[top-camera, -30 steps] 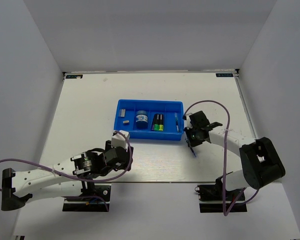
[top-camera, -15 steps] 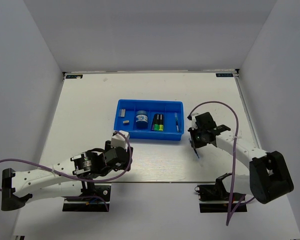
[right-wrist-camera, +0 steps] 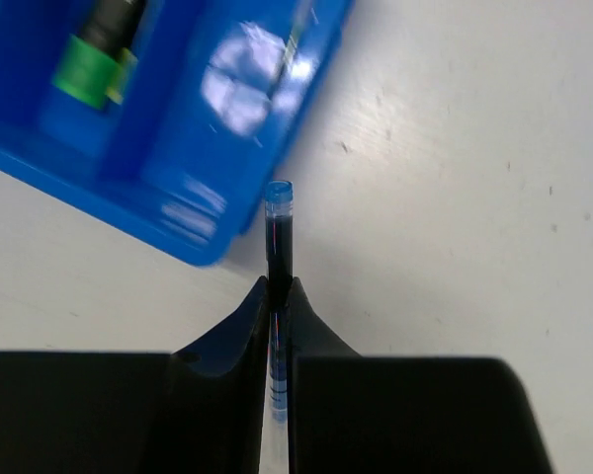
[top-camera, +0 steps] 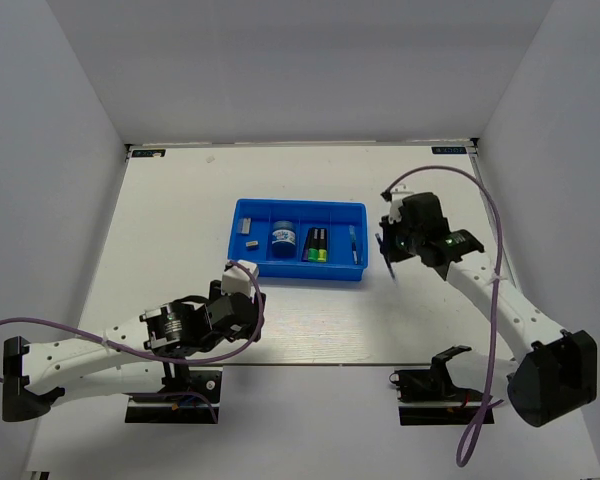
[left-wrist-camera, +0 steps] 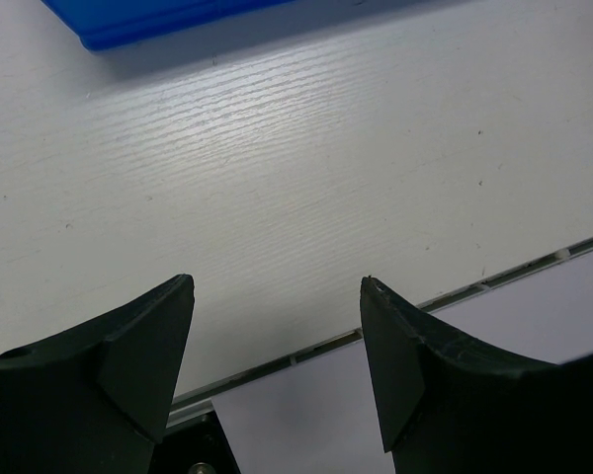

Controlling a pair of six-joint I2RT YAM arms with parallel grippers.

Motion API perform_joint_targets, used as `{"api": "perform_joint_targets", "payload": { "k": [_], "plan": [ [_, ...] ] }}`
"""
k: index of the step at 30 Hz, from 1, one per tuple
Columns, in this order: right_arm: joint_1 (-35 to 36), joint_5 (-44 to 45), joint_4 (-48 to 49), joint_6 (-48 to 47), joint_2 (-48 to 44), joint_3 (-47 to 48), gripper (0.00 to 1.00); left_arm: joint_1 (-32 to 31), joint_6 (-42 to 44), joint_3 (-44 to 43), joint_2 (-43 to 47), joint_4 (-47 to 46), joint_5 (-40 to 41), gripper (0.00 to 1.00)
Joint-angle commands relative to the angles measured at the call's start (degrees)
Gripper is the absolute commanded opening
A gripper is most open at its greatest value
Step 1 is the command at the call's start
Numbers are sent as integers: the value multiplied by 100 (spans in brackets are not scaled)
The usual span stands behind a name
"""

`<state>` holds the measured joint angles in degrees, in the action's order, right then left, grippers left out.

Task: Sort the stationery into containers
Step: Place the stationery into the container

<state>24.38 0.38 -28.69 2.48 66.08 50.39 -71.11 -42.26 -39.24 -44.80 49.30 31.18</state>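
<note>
Over the white table (top-camera: 180,210), your right gripper (right-wrist-camera: 277,288) pinches a thin blue pen (right-wrist-camera: 279,225) just beside the blue tray (right-wrist-camera: 128,188), likely to drop it in, while your left gripper (left-wrist-camera: 275,286) hangs wide and empty.

1 blue tray (top-camera: 242,212), 1 tub (top-camera: 284,237), 2 markers (top-camera: 310,245), 2 pens (right-wrist-camera: 279,225), 2 grey blocks (top-camera: 250,241).

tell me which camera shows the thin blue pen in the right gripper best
The right wrist view: the thin blue pen sits centre frame, pinched in the shut right gripper, its end near the bright blue plastic tray. Top external shows only a dark sliver under that gripper. Left wrist shows none of it.
</note>
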Motion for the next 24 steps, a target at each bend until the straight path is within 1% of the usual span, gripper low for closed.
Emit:
{"api": "perform_joint_targets", "payload": {
  "k": [1, 4, 5, 6, 8, 9, 12, 17, 19, 24],
  "plan": [
    [14, -633, 21, 294, 79, 664, 0, -26, 34, -233, 50, 27, 178, 78],
    [40, -925, 12, 612, 789, 1209, 0, -34, 51, -259, 41, 1, 143, 78],
    [32, -1143, 21, 996, 922, 1314, 0, -34, 51, -250, 24, 18, 152, 78],
    [40, -1215, 21, 1104, 1315, 1620, 0, -26, 16, -276, 24, 18, 143, 78],
    [128, -1277, 205, 1464, 1547, 1833, 0, -34, 7, -268, 32, 53, 134, 78],
    [59, -1225, 310, 1570, 1870, 1964, 0, -26, 7, -285, 24, 106, 143, 78],
    [58, -1006, 407, 1615, 2275, 2281, 0, -26, -1, -294, 137, 159, 187, 78],
    [40, -733, 706, 1492, 2681, 2457, 0, -34, -1, -268, 208, 264, 283, 78],
    [32, -706, 672, 1501, 2943, 2572, 0, -34, 16, -312, 191, 299, 292, 78],
    [32, -697, 592, 1475, 3270, 2888, 0, -26, 7, -321, 199, 361, 310, 78]
  ]
}}
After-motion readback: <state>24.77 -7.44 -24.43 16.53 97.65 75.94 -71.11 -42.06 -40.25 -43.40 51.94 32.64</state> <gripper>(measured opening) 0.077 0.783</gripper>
